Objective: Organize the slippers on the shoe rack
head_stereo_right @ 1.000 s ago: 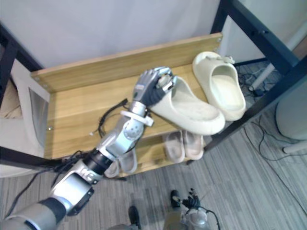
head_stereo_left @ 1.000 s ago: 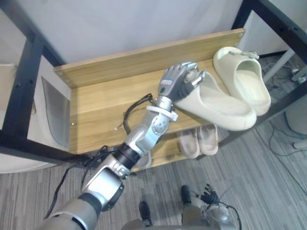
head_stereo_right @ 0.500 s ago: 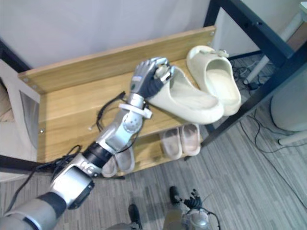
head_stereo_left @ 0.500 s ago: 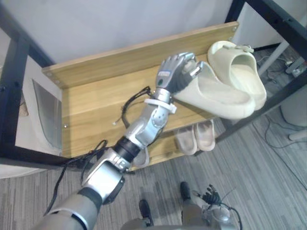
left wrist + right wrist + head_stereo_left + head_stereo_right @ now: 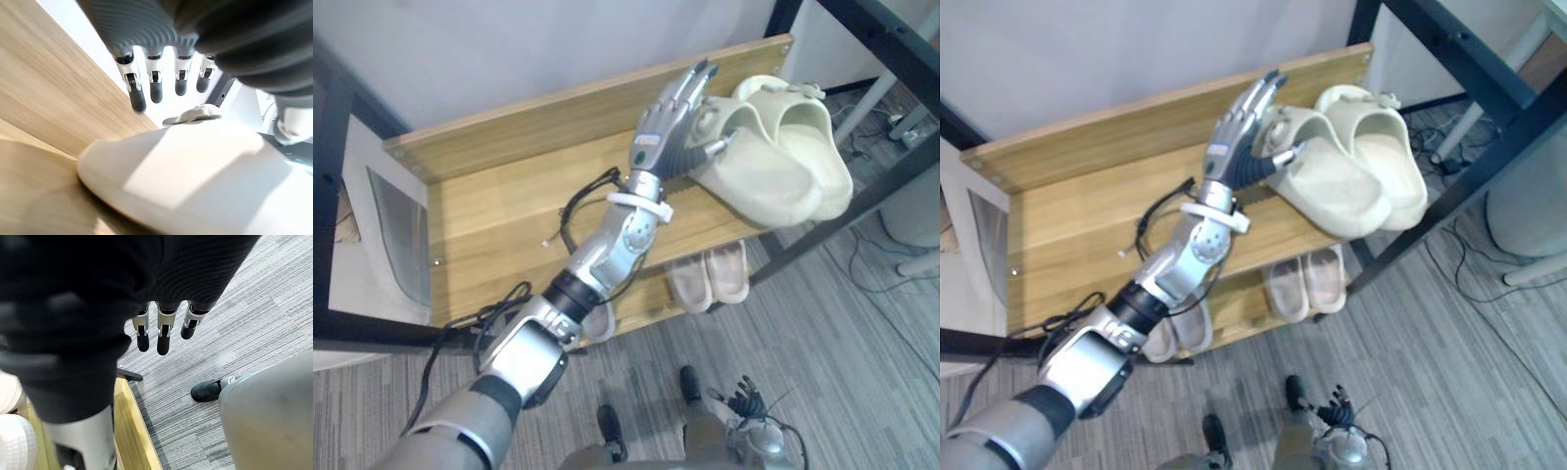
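Grey carpet point(image 5: 862, 372) is lying below the wooden shoe rack point(image 5: 558, 108), and nearest, the right hand point(image 5: 164, 330) is hanging over it, fingers loosely straight and holding nothing. Farther up, the left arm is stretching diagonally across the top shelf point(image 5: 499, 215). Its left hand point(image 5: 668, 132) is opening flat, thumb tip against the nearer of two cream slippers point(image 5: 783, 147) sitting side by side at the shelf's right end.

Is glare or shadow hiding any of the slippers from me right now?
Left wrist view: the wall past the fingers is washed out white, but the slipper shows plainly, one bright patch with shade around it. Left eye view: even light on the top shelf; the lower pair sits in its shade, yet visible.
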### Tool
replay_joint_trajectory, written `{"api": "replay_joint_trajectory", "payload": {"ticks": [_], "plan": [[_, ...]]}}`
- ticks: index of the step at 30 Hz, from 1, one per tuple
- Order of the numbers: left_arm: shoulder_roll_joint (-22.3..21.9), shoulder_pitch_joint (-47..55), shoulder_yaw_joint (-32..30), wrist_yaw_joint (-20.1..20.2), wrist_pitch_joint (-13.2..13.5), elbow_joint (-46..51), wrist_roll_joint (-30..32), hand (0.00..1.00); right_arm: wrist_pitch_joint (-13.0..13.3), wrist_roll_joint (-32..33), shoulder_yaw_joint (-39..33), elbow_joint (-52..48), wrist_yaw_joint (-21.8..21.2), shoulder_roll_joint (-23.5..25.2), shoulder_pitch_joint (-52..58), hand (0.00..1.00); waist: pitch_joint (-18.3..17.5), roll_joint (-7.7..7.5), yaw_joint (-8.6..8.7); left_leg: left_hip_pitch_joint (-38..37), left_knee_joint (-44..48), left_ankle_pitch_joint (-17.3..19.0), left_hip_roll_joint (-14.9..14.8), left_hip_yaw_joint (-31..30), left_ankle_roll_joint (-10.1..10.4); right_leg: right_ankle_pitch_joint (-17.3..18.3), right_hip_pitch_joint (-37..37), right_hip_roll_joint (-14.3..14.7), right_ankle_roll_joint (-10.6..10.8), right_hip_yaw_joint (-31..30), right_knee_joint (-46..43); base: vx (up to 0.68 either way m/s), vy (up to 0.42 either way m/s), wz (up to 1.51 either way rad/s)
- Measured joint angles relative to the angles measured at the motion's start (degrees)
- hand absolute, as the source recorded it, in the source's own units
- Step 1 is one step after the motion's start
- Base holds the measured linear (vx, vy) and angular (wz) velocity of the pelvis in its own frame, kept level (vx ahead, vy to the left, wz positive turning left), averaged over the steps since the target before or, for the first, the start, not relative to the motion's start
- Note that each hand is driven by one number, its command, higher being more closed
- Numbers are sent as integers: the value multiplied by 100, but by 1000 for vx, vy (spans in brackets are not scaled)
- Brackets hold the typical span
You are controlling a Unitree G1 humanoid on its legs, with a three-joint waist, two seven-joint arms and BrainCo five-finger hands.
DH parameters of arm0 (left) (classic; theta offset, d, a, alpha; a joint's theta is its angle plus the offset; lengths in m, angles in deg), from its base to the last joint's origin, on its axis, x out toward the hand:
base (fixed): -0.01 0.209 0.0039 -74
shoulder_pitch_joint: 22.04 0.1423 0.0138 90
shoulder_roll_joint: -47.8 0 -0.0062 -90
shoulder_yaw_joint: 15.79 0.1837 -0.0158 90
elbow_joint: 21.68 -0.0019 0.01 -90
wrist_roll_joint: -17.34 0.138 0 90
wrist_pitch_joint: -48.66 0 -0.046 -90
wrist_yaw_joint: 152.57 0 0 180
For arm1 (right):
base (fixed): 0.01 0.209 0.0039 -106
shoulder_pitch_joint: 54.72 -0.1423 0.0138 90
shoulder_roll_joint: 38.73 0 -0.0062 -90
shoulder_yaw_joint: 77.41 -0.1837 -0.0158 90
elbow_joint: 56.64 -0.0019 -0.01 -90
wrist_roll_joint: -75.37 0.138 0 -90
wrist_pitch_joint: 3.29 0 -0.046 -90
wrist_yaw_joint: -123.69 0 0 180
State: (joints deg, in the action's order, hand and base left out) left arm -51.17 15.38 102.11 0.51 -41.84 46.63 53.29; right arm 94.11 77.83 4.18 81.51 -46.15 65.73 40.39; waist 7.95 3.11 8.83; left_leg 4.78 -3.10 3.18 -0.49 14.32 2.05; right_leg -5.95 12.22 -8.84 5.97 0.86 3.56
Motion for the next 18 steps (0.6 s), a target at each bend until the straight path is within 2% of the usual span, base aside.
{"api": "replay_joint_trajectory", "payload": {"ticks": [10, 16, 18], "plan": [[109, 71, -6, 2, 10, 1, 1, 0, 12, 0, 7, 34, 5, -7, 3, 0, -16, -1, -28, -11, 20, -1, 0, -7, -1, -6, -20, -2, 3, -17, 1, 0, 0, 0], [114, 520, -298, 5, 22, 134, -25, 0, 37, 3, 9, 205, 5, -16, 10, 0, -145, -2, -36, -102, 22, -1, -1, -94, -2, -6, -177, -10, 3, 53, 44, 1, -10, 6], [122, 780, -488, 2, 38, 491, -173, 0, 32, 3, 11, 246, 2, -27, 11, 0, -163, -5, -76, -111, 24, -2, -1, -170, -3, -5, -231, -18, 3, 116, 59, -27, -19, 15]]}}
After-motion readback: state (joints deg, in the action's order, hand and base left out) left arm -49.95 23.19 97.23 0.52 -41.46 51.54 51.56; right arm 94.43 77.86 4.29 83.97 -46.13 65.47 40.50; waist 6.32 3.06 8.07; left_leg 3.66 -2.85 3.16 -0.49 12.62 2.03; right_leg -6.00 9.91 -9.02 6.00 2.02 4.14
